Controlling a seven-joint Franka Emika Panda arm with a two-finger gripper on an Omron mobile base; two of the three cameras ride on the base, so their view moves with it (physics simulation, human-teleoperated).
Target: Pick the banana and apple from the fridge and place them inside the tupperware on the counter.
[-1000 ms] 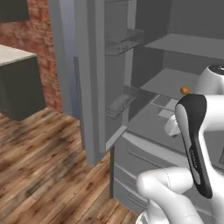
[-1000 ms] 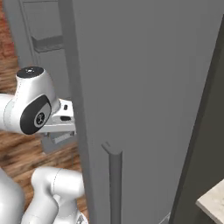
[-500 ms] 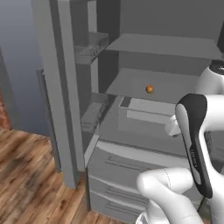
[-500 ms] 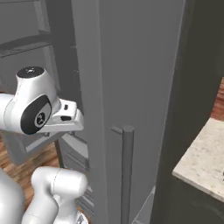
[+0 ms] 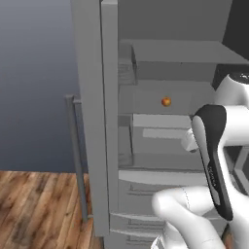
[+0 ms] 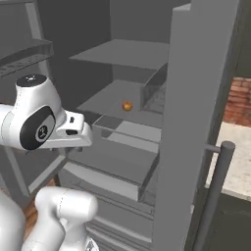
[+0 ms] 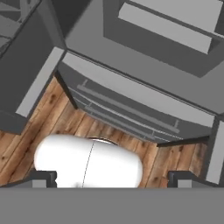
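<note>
In front of the open fridge (image 6: 206, 98): arm parked low, nothing picked yet.
Fridge stands open with its door (image 5: 92, 121) swung out at left and the long handle (image 5: 77, 155) on its edge; grey shelves (image 6: 122, 51) and drawers (image 5: 146, 194) fill the inside. Apple (image 5: 166, 101) sits alone toward the front of a middle shelf, also seen at (image 6: 127, 106); banana cannot be made out here. Gripper (image 7: 112, 177) points down at the wood floor (image 7: 65, 122) and drawer fronts, jaws spread wide, holding nothing. Apple is likely light, hard, smooth and prone to roll, so pinch across its widest middle. The shelf above and the clear bin (image 6: 157, 93) beside it limit the reach; a level approach from the front looks safest.
</note>
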